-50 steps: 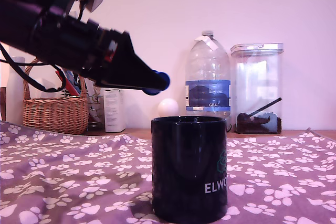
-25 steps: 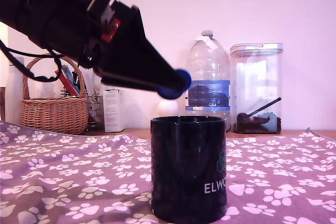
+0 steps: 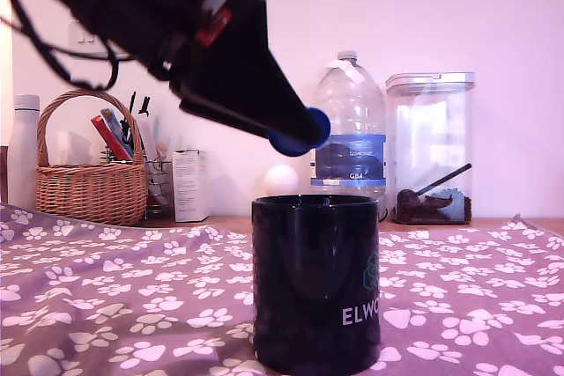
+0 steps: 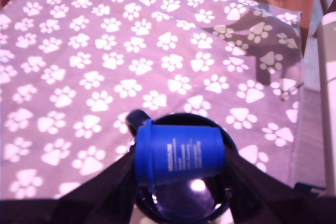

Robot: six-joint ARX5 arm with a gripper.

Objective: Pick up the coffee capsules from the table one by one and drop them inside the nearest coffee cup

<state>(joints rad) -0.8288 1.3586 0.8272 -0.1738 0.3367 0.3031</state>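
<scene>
Since the earlier frames the arm has swung toward the exterior view's right and tilted more steeply, carrying the blue coffee capsule (image 3: pixel 300 131) from beside the mug to above its mouth. The gripper (image 3: pixel 302 132) has its jaws clamped on the capsule, which hangs in the air clear of the rim. The wrist view shows the capsule (image 4: pixel 179 152) directly over the opening of the black coffee cup (image 4: pixel 227 140). The cup (image 3: pixel 316 283) stands upright on the paw-print worktop (image 3: pixel 115 305). Far behind it stand a clear bottle (image 3: pixel 349 134) and a wicker basket (image 3: pixel 92 188).
</scene>
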